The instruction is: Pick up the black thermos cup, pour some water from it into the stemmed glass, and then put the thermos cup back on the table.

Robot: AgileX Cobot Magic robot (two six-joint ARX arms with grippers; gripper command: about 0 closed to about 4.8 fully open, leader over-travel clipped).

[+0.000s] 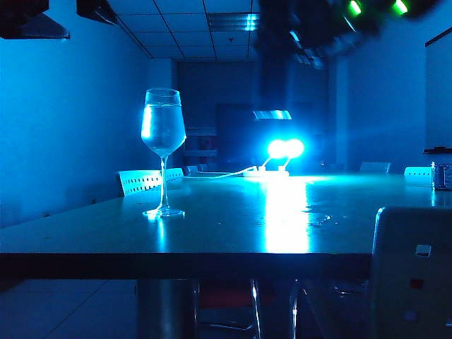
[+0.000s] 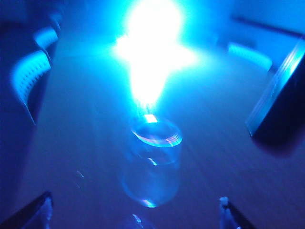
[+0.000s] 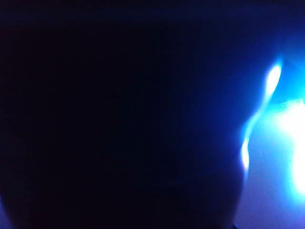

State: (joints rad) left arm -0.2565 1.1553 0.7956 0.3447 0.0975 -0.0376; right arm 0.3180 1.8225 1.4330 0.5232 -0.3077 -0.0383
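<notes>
The stemmed glass [image 1: 163,131] stands upright on the table [image 1: 233,233] at the left, its bowl holding water. From above, the glass [image 2: 153,162] lies just ahead of my left gripper [image 2: 135,213]. That gripper is open wide, with one fingertip at each lower corner and nothing between them. A big dark rounded body, the black thermos cup [image 3: 119,124], fills the right wrist view right at the jaws. The right gripper's fingers are lost in the dark. High in the exterior view a dark blurred right arm [image 1: 311,32] with green lights hangs above the table.
A strong lamp [image 1: 284,148] glares across the tabletop from the far end. Chair backs [image 1: 139,181] line the table's left side. A grey box-like shape [image 1: 413,275] sits near the front right. A dark slab with a bright edge [image 2: 281,102] is beside the glass.
</notes>
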